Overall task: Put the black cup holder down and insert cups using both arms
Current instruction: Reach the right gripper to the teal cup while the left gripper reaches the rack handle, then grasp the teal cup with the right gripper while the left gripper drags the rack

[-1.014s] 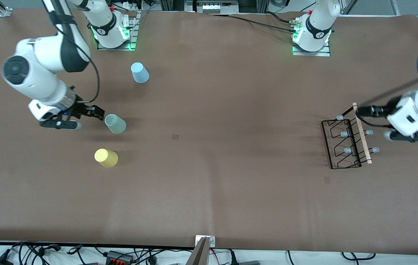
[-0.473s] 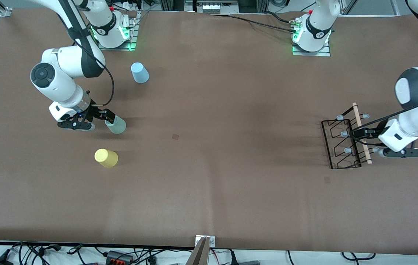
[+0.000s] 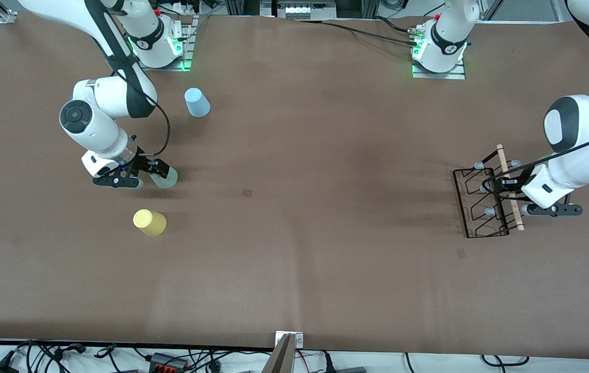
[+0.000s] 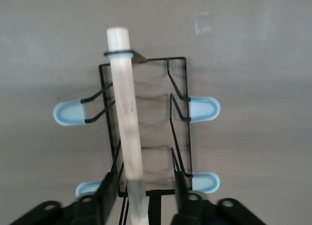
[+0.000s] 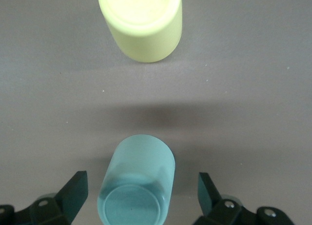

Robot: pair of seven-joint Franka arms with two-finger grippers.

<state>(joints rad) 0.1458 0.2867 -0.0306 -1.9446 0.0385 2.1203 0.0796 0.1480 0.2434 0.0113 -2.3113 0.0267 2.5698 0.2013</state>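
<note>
1. Brown table covering (image 3: 294, 248) carries everything: the black cup holder (image 3: 481, 202) at the left arm's end, the cups at the right arm's end.
2. Left gripper (image 4: 146, 186) straddles the wooden rod handle (image 4: 126, 117), jaws crosswise to its long axis, not yet touching.
3. Right gripper (image 5: 141, 195) stands wide open around the pale green cup (image 5: 139, 181), with the yellow cup (image 3: 149, 222) nearer the camera and the light blue cup (image 3: 197, 102) farther.
</note>
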